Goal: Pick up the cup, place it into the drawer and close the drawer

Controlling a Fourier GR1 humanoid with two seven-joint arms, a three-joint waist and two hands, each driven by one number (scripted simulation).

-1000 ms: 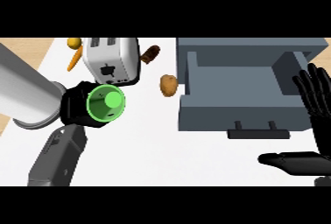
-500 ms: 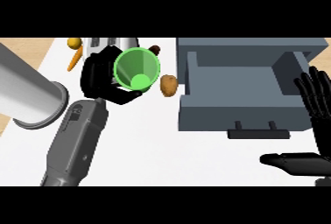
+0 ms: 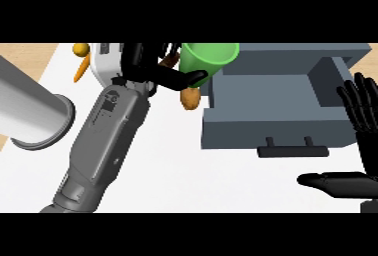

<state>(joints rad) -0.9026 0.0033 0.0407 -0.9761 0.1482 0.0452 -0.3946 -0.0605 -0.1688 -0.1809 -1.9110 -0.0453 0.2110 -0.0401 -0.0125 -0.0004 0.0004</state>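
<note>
The green cup point(image 3: 209, 60) hangs near the top middle of the head view, tilted, at the open grey drawer's point(image 3: 277, 132) left rear corner. My left hand point(image 3: 156, 71) is curled round the cup from its left side, thumb across the lower wall. The drawer box stands pulled out, its inside bare, with a dark handle point(image 3: 294, 150) on its front. My right hand point(image 3: 356, 135) rests open at the right edge, fingers up beside the drawer's right wall, thumb pointing left.
A white toaster point(image 3: 109, 61) lies behind my left hand. A brown potato point(image 3: 190, 98) sits just left of the drawer. An orange carrot point(image 3: 83, 64) lies at the top left. A large steel cylinder point(image 3: 33, 117) stands at the left edge.
My left hand has carried the cup up and to the right, from beside the toaster to the drawer's left rear corner. The right hand has not moved.
</note>
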